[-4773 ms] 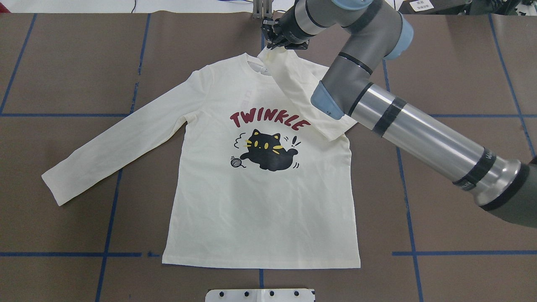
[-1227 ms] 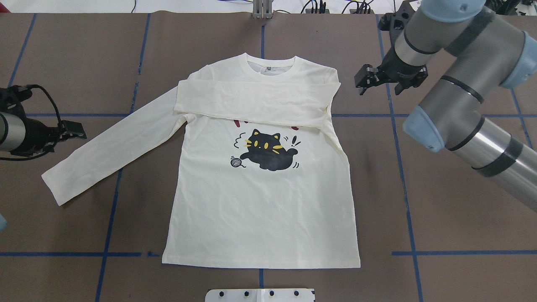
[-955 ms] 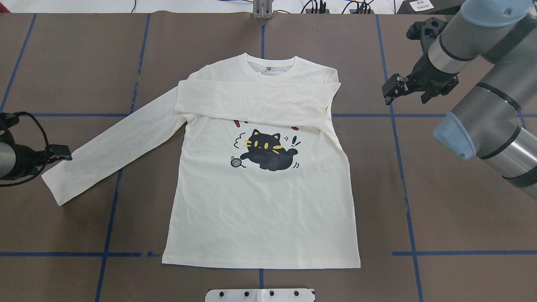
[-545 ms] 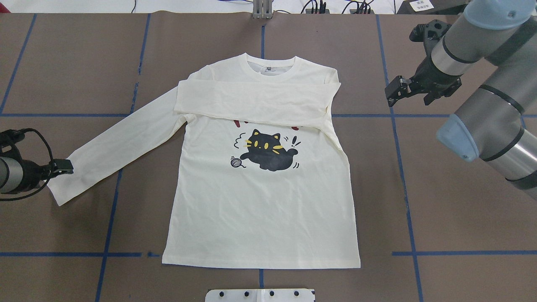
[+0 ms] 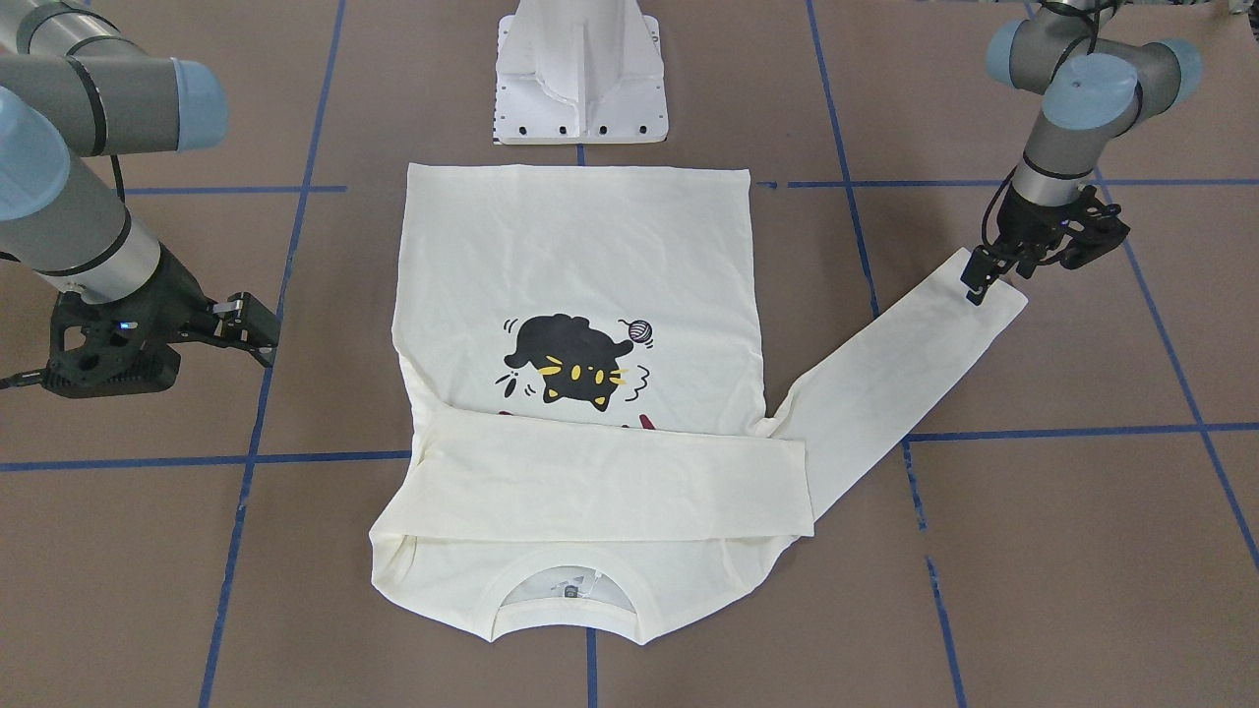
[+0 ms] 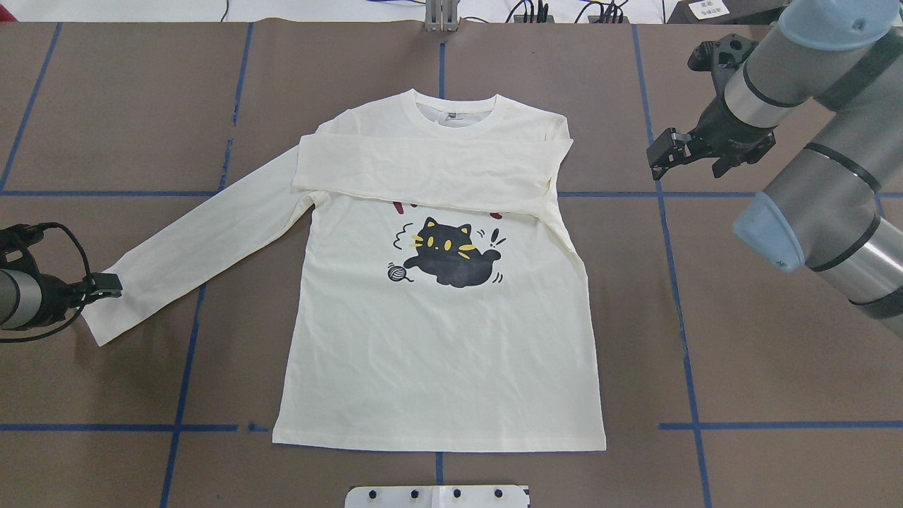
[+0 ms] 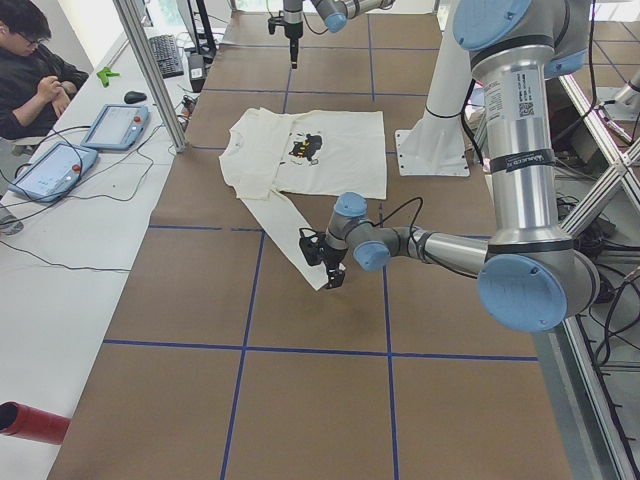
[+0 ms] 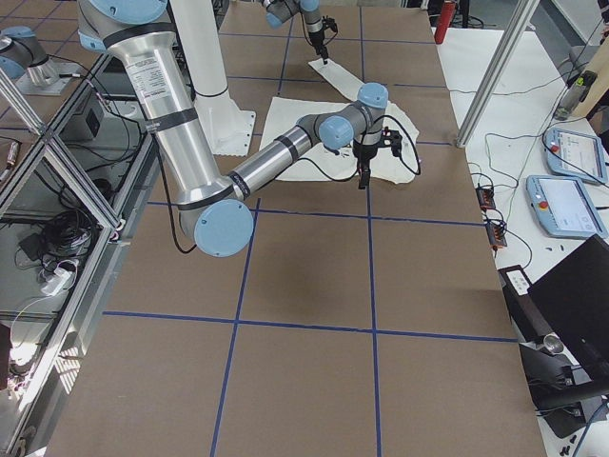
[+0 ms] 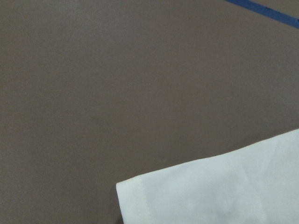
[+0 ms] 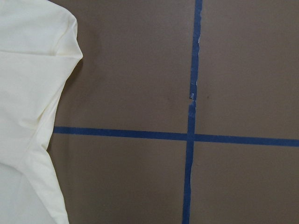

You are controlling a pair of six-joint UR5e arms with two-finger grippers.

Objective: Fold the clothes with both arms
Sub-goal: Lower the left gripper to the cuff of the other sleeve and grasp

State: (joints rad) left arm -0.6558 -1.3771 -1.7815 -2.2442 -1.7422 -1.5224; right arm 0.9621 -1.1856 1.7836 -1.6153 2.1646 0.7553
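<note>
Cotton shirt [image 6: 437, 353], limp and light: pinch its cuff [image 6: 99, 326] beside the left gripper [image 6: 111, 285]. Jaw spacing there is wide.

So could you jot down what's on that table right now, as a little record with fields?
garment: cream long-sleeved shirt, flat, print side up
print: black cat; red lettering mostly covered
folded sleeve: the one on the robot's right, laid across the chest
stretched sleeve: the one on the robot's left, out sideways
left claw: at the stretched sleeve's cuff; open
right claw: open, empty, off the shirt
surface: brown table with blue tape lines
</note>
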